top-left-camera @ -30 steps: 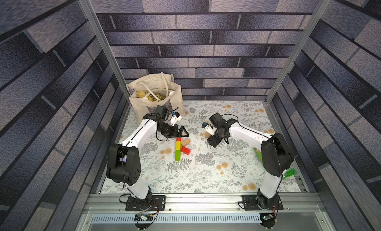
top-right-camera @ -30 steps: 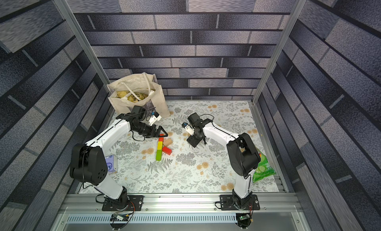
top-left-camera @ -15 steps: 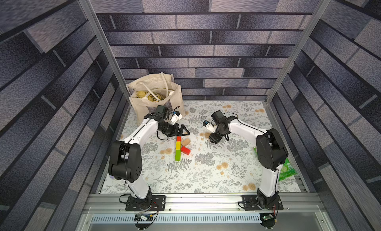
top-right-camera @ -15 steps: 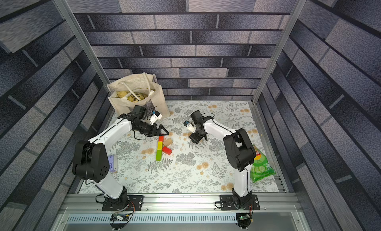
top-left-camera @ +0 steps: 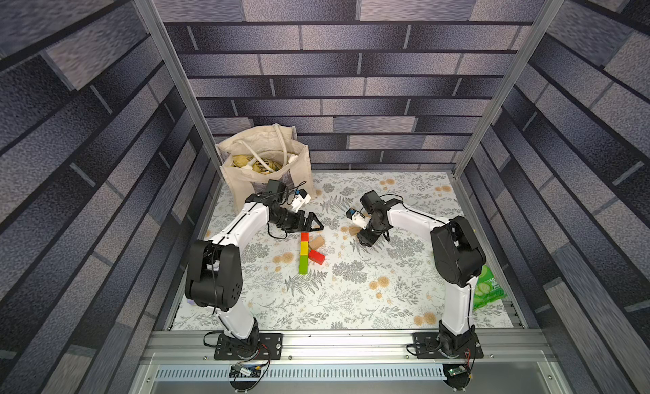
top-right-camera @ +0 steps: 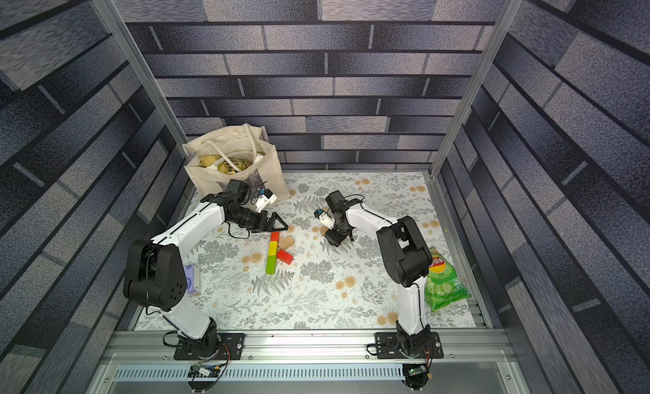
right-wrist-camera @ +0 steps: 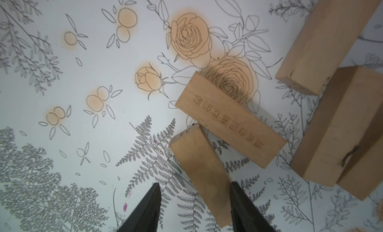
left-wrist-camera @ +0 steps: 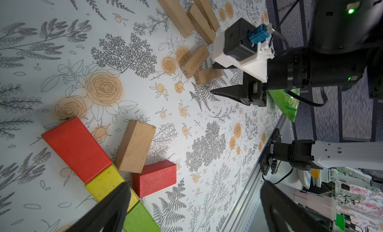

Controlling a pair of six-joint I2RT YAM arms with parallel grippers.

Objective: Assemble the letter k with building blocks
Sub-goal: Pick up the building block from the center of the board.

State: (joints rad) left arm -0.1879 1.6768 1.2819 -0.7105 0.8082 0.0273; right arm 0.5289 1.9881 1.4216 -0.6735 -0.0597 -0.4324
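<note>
My right gripper [right-wrist-camera: 194,184] sits low over the flowered table [right-wrist-camera: 62,79], at the bottom middle of its wrist view. My fingers there are partly drawn in around a bare wooden block [right-wrist-camera: 199,168]. One finger [right-wrist-camera: 242,208] lies against the block's side. The other finger [right-wrist-camera: 148,210] stands clear of it, with a strip of table showing between, so nothing is pinched. Beside that block's far end a stamped block [right-wrist-camera: 230,122] lies aslant, so close that I cannot tell whether they touch. A slanted block [right-wrist-camera: 327,42] fills the upper right of that frame and a thick block [right-wrist-camera: 342,127] fills the right edge.

My left gripper [top-left-camera: 316,222] hovers just left of centre in both top views, fingers spread wide and holding nothing. In its wrist view the letter lies at the lower left. A red block [left-wrist-camera: 76,149], a yellow block [left-wrist-camera: 103,184] and a green block [left-wrist-camera: 141,220] run end to end in one line. A short bare block [left-wrist-camera: 134,147] slants off that line near the yellow block, and a small red block [left-wrist-camera: 154,178] slants off the other way.

In the top views a cloth bag [top-left-camera: 263,167] stands at the table's upper left corner. A green crisp packet [top-right-camera: 445,283] lies at the right edge beside my right arm.
</note>
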